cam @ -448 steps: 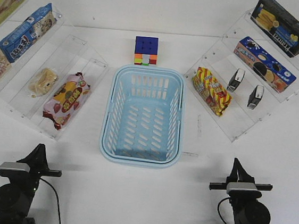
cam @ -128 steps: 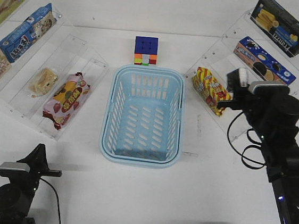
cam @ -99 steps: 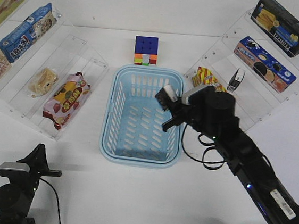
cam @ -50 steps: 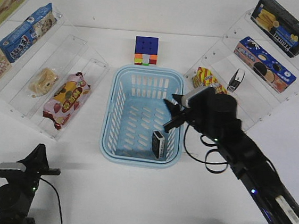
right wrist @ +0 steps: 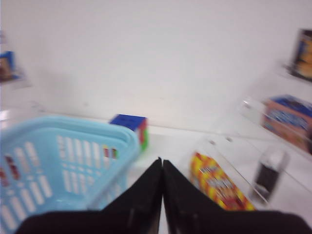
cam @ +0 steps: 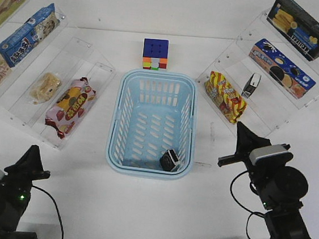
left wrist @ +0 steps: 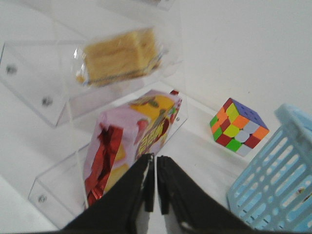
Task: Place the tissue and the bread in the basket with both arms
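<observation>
The right end effector [cam: 241, 134] has pulled back from the basket [cam: 152, 124], fingers pressed together and empty; the tissue [cam: 169, 159] now lies inside; the bread [cam: 46, 86] waits on its shelf for the left end effector [left wrist: 154, 187], also closed.

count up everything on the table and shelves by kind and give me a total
Snack boxes: 5, e.g.
Snack bags: 2, e.g.
Tissue packs: 2
Bread: 1
Puzzle cube: 1
Basket: 1
Total: 12
</observation>
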Robot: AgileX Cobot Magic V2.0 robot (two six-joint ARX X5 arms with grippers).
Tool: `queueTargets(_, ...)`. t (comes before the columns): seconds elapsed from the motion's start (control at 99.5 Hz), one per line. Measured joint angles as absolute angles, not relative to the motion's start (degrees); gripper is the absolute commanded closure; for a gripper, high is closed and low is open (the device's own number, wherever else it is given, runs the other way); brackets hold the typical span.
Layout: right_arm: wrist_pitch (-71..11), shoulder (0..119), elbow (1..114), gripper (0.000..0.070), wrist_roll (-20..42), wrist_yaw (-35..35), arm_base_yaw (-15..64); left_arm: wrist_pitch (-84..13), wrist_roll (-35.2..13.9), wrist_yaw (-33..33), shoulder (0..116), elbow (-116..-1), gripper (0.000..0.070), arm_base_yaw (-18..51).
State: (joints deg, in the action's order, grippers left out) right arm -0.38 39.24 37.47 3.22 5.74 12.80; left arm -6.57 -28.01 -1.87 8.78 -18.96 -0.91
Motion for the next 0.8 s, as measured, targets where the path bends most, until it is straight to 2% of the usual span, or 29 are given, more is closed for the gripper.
queueTargets(0.131,-1.0,38.8,35.0,0.0699,4.8,5.8,12.9,-10.5,-19.1,-1.9,20.3,-29.6,0.0696,-0.9)
queueTargets(0.161,-1.0,39.0,35.0,0.0699,5.0,5.9,12.9,-11.4,-16.3,-1.9,23.3,-31.9,0.0673,-0.9)
queueTargets(0.191,-1.1,39.1,35.0,0.0699,5.0,6.0,12.9,-12.1,-13.3,-1.9,26.3,-34.1,0.0604,-0.9)
queueTargets(0.292,-0.6,39.0,35.0,0.0699,5.4,6.0,12.9,-13.3,-3.6,-1.9,36.1,-41.0,0.0284,-0.9)
queueTargets(0.332,-0.6,39.0,35.0,0.0699,5.4,6.0,12.9,-13.6,0.0,-1.9,39.8,-43.5,0.0204,-0.9)
queueTargets(0.362,-0.6,39.0,35.0,0.0699,5.4,6.0,12.9,-13.7,2.4,-2.0,42.6,-45.1,0.0168,-0.9)
queueTargets(0.543,-0.6,39.0,35.0,0.0699,5.4,6.0,12.9,-14.3,13.0,-0.1,56.8,-53.8,0.0157,-0.9)
queueTargets(0.804,-0.6,39.0,35.0,0.0699,5.4,6.0,12.9,-15.4,24.7,5.7,71.0,-64.8,0.0158,-0.7)
